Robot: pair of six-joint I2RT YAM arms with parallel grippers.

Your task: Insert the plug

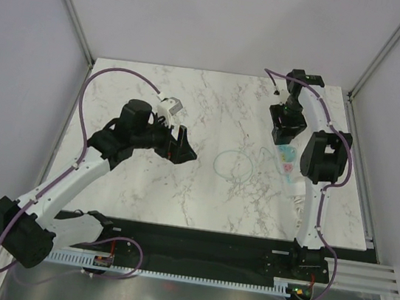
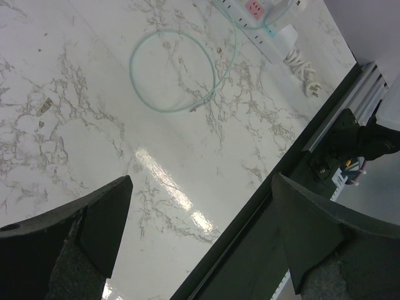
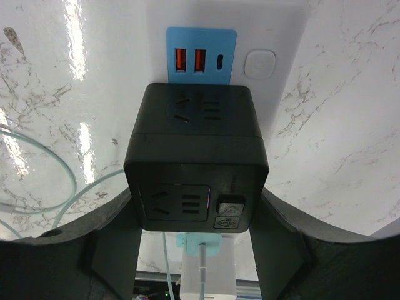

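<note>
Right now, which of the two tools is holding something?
The right tool, closed on the black plug; the left tool stands open and empty.

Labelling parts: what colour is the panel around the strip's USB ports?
Light blue panel, best in right wrist view.

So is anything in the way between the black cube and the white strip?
Nothing visible. The right gripper holds the plug just over the power strip; the pale-green adapter sits beside it. The plug's underside is hidden.
</note>
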